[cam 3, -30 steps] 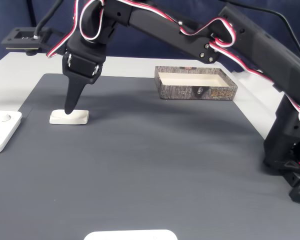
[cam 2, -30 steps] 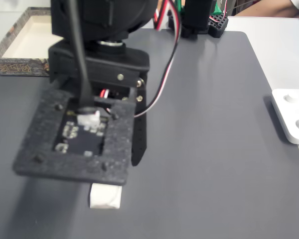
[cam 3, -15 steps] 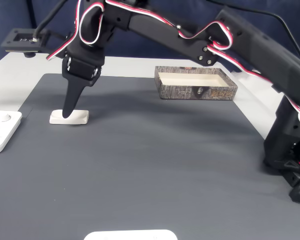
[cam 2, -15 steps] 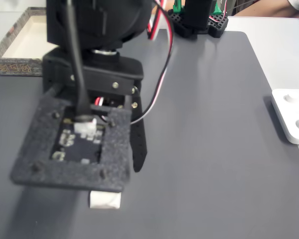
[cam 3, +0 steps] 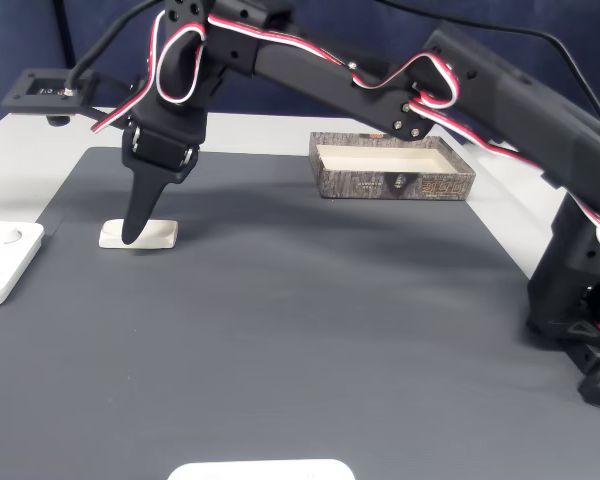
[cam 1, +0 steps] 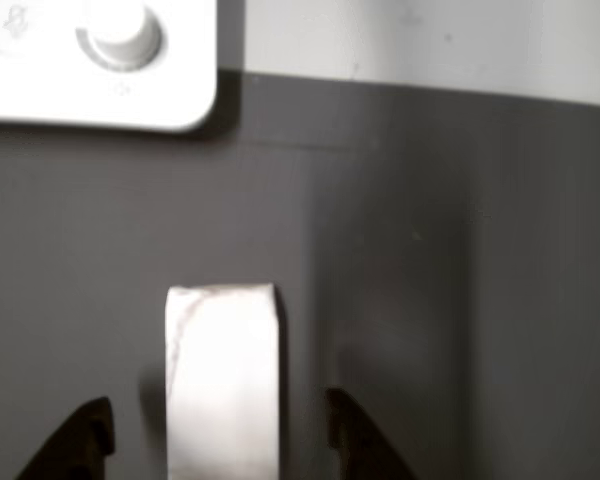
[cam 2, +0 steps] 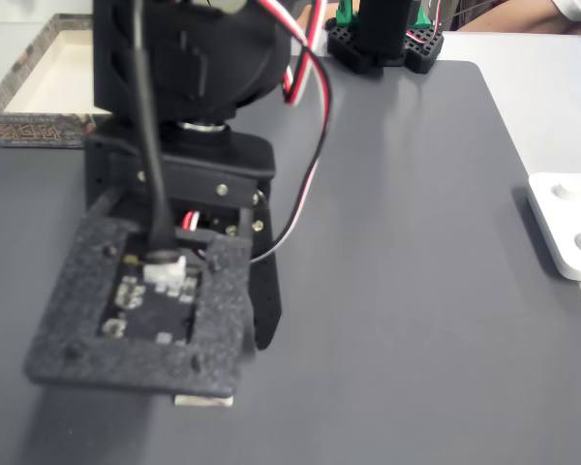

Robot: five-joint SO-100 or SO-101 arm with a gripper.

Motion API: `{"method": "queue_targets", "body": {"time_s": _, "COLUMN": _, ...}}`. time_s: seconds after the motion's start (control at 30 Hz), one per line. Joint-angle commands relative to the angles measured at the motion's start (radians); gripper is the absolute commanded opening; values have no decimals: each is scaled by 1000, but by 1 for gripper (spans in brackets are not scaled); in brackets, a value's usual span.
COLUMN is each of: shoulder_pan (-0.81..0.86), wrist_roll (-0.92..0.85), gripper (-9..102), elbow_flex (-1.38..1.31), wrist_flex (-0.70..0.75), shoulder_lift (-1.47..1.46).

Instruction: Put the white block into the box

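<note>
In the other view, the gripper (cam 1: 215,440) stands wide, its dark fingertips (cam 1: 85,435) flanking the white block (cam 1: 222,385) without touching, the block's near end cut off below. In a fixed view, the camera mount (cam 2: 140,300) hides nearly all the block, while another shows the box (cam 3: 392,168) well right of the gripper.

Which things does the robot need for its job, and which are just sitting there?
Needed:
block
box
hand, open around the block

Just sitting there:
white plate with knobs
second white plate, at the mat's near edge
</note>
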Motion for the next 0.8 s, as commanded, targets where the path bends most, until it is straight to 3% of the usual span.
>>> {"method": "queue_targets", "body": {"time_s": 0.0, "shoulder_pan": 23, "wrist_roll": 3, "gripper": 29, "elbow_flex": -78, "wrist_flex": -21, "shoulder_lift": 6}}
{"method": "queue_targets", "body": {"time_s": 0.77, "shoulder_pan": 20, "wrist_roll": -5, "gripper": 29, "elbow_flex": -106, "wrist_flex": -26, "shoulder_lift": -46}}
